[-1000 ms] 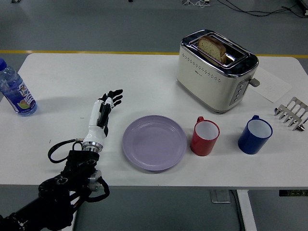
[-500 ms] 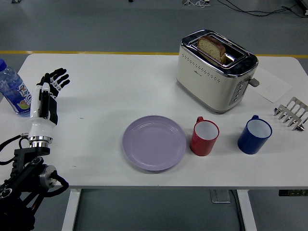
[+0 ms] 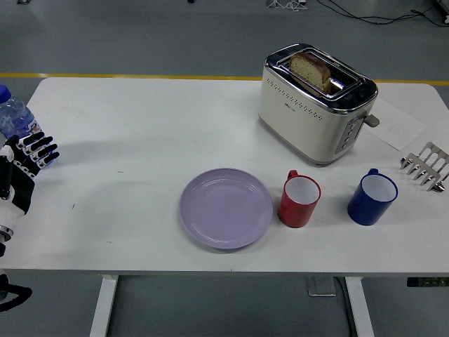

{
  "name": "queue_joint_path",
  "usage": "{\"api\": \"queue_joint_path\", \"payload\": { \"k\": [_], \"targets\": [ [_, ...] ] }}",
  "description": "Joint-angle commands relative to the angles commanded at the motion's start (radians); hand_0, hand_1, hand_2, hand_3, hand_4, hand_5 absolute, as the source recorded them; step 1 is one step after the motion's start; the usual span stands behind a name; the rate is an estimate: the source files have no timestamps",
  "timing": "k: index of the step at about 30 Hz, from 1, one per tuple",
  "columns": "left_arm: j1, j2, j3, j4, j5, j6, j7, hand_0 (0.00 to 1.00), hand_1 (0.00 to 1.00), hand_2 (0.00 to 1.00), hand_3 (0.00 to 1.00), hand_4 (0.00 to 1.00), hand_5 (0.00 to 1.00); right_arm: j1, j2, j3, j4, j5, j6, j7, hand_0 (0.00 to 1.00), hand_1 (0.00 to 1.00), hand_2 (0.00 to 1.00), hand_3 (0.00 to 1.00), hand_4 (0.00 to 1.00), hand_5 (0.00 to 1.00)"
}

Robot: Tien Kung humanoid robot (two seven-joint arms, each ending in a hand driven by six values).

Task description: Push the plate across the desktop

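Note:
A round lilac plate (image 3: 225, 208) lies flat on the white table (image 3: 140, 119), near the front edge and a little left of centre. My left hand (image 3: 27, 160) is at the picture's far left edge, well away from the plate, with its black-tipped fingers (image 3: 43, 149) spread and nothing in them. It partly covers a water bottle (image 3: 12, 116). The right arm does not show.
A red mug (image 3: 299, 200) stands right beside the plate's right rim and a blue mug (image 3: 372, 197) further right. A cream toaster (image 3: 316, 102) with a bread slice sits behind them. A metal toast rack (image 3: 424, 165) and a paper sheet (image 3: 396, 126) are at the right edge.
My left hand has drawn back leftward from beside the plate to the table's far left edge, in front of the bottle. The plate has not moved.

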Motion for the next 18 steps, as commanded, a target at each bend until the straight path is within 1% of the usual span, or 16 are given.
{"api": "queue_joint_path", "payload": {
  "k": [5, 10, 11, 18],
  "targets": [
    [0.008, -0.012, -0.022, 0.024, -0.002, -0.008, 0.015, 0.634, 0.667, 0.663, 0.608, 0.482, 0.973, -0.005, -0.002, 0.003, 0.0, -0.003, -0.001, -0.001, 0.616, 0.558, 0.639, 0.593, 0.42, 0.345],
    [0.007, -0.022, -0.021, 0.046, -0.011, 0.004, 0.013, 0.634, 0.667, 0.663, 0.608, 0.482, 0.973, -0.01, -0.002, 0.004, 0.0, -0.002, -0.005, -0.001, 0.616, 0.558, 0.639, 0.593, 0.42, 0.345],
    [0.007, -0.023, -0.021, 0.048, -0.01, 0.005, 0.012, 0.634, 0.666, 0.662, 0.61, 0.493, 0.988, -0.01, -0.002, 0.003, 0.0, -0.001, -0.005, 0.0, 0.616, 0.558, 0.635, 0.593, 0.419, 0.341],
    [0.004, -0.026, -0.006, 0.046, 0.013, 0.011, 0.0, 0.634, 0.666, 0.661, 0.615, 0.503, 0.998, -0.013, -0.003, 0.0, 0.0, 0.015, -0.015, 0.01, 0.616, 0.559, 0.635, 0.593, 0.42, 0.34]
  ]
}}
